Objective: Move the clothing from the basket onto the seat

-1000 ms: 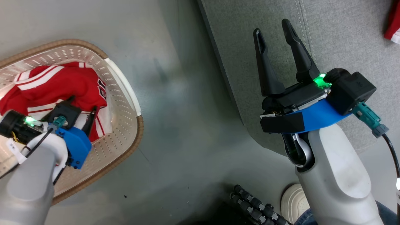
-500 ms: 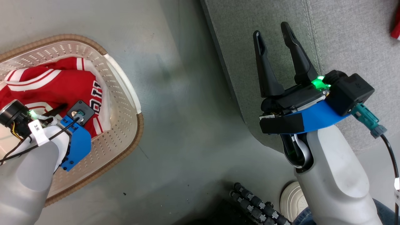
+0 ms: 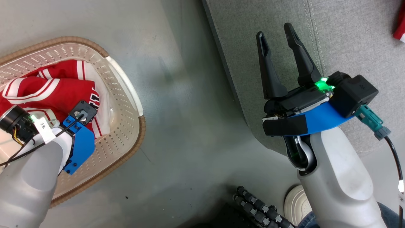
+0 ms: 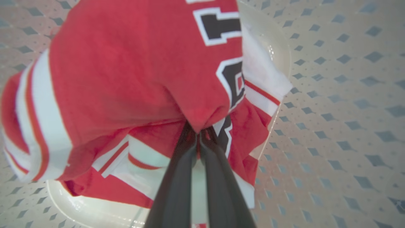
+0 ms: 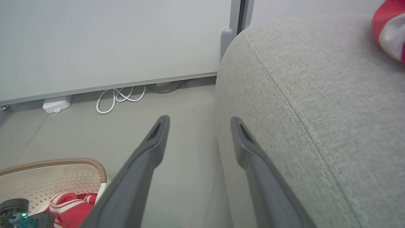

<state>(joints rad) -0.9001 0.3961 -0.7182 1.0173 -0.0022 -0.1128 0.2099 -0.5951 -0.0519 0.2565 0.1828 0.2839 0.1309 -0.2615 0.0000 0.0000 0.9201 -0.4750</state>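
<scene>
The red-and-white striped jersey with dark lettering [image 4: 126,79] lies bunched inside the cream plastic laundry basket with perforated sides and a brown woven-look rim [image 3: 121,139]. The left gripper [image 4: 197,134] points down into it. Its two dark fingers are pressed together, pinching a small fold of red cloth right at their tips. The rest of the jersey spreads beyond and to either side of those fingers, over the basket's pale bottom.

Well apart from the basket, across a strip of bare grey floor [image 3: 183,126], the right gripper [image 3: 274,30] hangs with its fingers spread and nothing between them. It sits over the near edge of the large light-grey fabric-upholstered seat [image 3: 348,41], whose stitched seam runs just to the right of the fingers. Far beyond and to the right of them, a plain red garment with white edging [image 3: 400,28] lies on the seat.

By the look of it, one garment is delivered and the pick of the jersey is in hand: gripped, but not lifted clear. The next move calls for a straight lift until the hanging cloth is above the rim, then a carry over the floor to the seat. The pinch takes only a little fabric, so it may slip, and a trailing hem could snag the rim.
</scene>
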